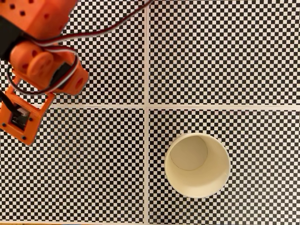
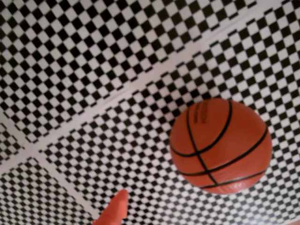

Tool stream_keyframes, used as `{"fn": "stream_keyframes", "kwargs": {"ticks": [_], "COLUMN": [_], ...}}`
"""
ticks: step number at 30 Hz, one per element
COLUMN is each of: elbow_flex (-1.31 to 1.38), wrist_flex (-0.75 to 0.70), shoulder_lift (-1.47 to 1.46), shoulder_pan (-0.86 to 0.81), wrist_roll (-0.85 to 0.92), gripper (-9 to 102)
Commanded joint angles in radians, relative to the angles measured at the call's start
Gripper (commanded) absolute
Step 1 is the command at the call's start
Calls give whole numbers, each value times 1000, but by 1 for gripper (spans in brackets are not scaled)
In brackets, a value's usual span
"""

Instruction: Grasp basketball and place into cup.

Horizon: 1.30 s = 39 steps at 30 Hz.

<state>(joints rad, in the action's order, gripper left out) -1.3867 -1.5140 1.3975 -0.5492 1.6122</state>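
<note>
- the basketball (image 2: pixel 220 146) sits on the checkered surface (image 2: pixel 93 70) in the wrist view, low and right of centre, close under the camera; nothing touches it.
- one orange fingertip (image 2: pixel 114 211) pokes in at the bottom edge; whether the claw is spread or closed cannot be told from so little.
- in the fixed view the cup (image 1: pixel 197 165) stands upright right of centre, mouth open, well apart from the orange arm (image 1: pixel 40 61) at upper left.
- risk: the ball is glossy, hard-looking and round, so an off-centre pinch would likely squirt it away rolling.
- risk: the cup looks like thin, light paper; a clipped rim could tip it.
</note>
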Motion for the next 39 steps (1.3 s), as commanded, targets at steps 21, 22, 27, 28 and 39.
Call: {"fn": "stream_keyframes", "kwargs": {"ticks": [21, 22, 27, 28, 39], "elbow_flex": [-25, -25, -25, -25, -25], "wrist_flex": [103, 109, 132, 137, 153], "shoulder_lift": [-89, -92, -115, -120, -129], "shoulder_pan": [-61, -63, -63, -63, -77], "wrist_roll": [78, 80, 94, 97, 112], "gripper": [60, 60, 60, 60, 50]}}
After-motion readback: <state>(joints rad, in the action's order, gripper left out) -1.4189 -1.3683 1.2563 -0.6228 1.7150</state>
